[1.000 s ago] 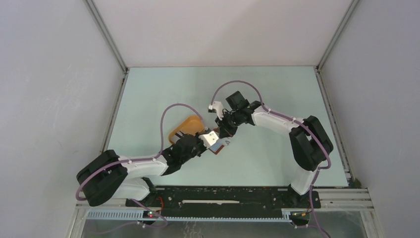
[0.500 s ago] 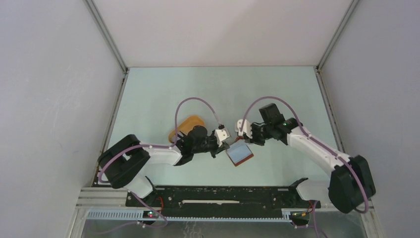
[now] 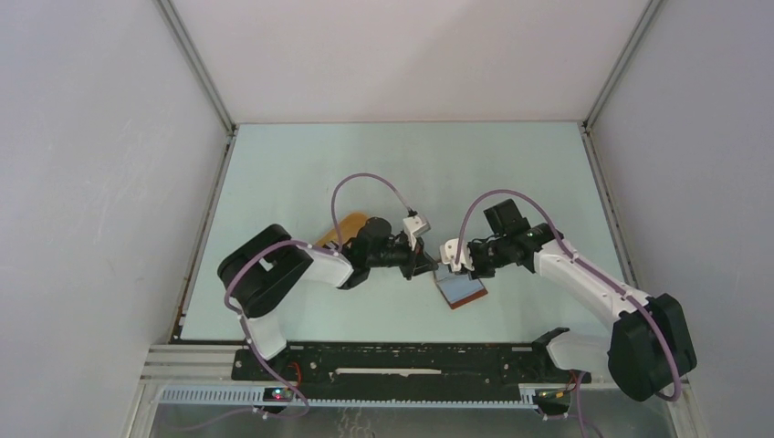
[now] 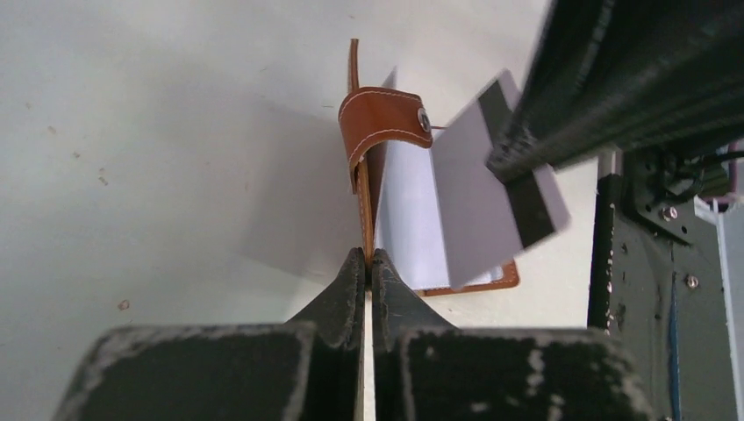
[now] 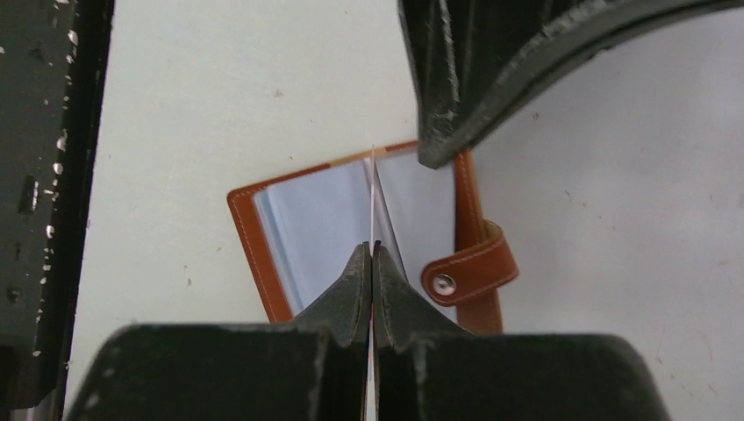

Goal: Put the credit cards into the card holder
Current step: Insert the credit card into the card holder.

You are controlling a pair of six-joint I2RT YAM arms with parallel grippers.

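Your left pincer (image 4: 368, 259) is closed on the small reddish-brown leather-like folding card holder (image 5: 303, 232). It pinches the stitched edge of one cover, so that cover stands upright while the other half lies open on the pale green desk (image 3: 383, 164). The brown strap (image 4: 382, 118) with its metal snap curls over the top of the raised cover.

Your right pincer (image 5: 372, 250) is clamped shut on a thin grey credit card (image 4: 478, 202) with a dark stripe, gripping it by one end. The card hangs tilted over the holder's pale grey-blue inside, just beside the upright cover. From the right wrist you see it edge-on, as a fine line pointing at the fold. You cannot tell whether its far edge touches the lining.

From above, the two pincers sit close together over the holder, near the middle of the desk. An orange-yellow oval tray (image 3: 336, 228) lies behind your left arm (image 3: 301, 269), partly hidden by it.
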